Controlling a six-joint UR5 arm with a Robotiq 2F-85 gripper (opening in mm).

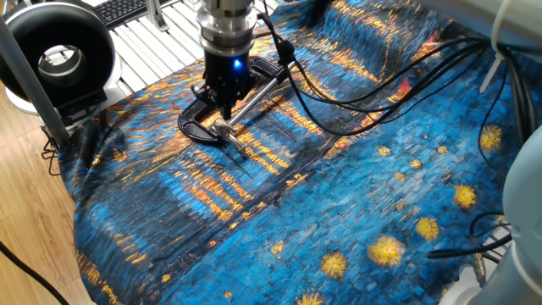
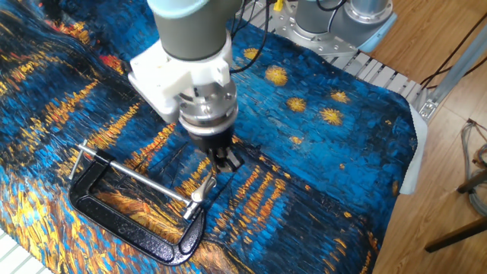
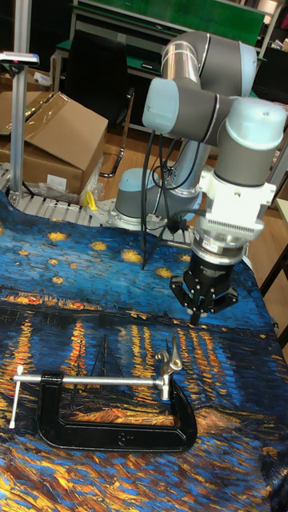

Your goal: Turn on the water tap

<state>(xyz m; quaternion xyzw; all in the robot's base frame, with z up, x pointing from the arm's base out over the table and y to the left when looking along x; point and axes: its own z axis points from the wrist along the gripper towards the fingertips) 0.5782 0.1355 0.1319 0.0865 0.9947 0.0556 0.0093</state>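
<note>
A black C-clamp (image 3: 120, 436) lies flat on the blue-and-gold cloth, its long silver screw (image 2: 137, 179) running across it. Its jaw holds the water tap (image 3: 168, 358), a small silver piece with a lever pointing up, which also shows in the other views (image 2: 204, 186) (image 1: 225, 130). My gripper (image 3: 194, 318) hangs tilted about ten centimetres above and to the right of the tap, without touching it. The black fingers are shut, tips together, with nothing between them. From the side camera the gripper (image 2: 227, 159) sits just past the tap's lever.
A black round ring device (image 1: 59, 55) with a glass centre stands beyond the cloth's edge. Black cables (image 1: 339, 102) trail from the arm across the cloth. A cardboard box (image 3: 48, 140) sits behind the table. The cloth drops off at the edge (image 2: 407, 152).
</note>
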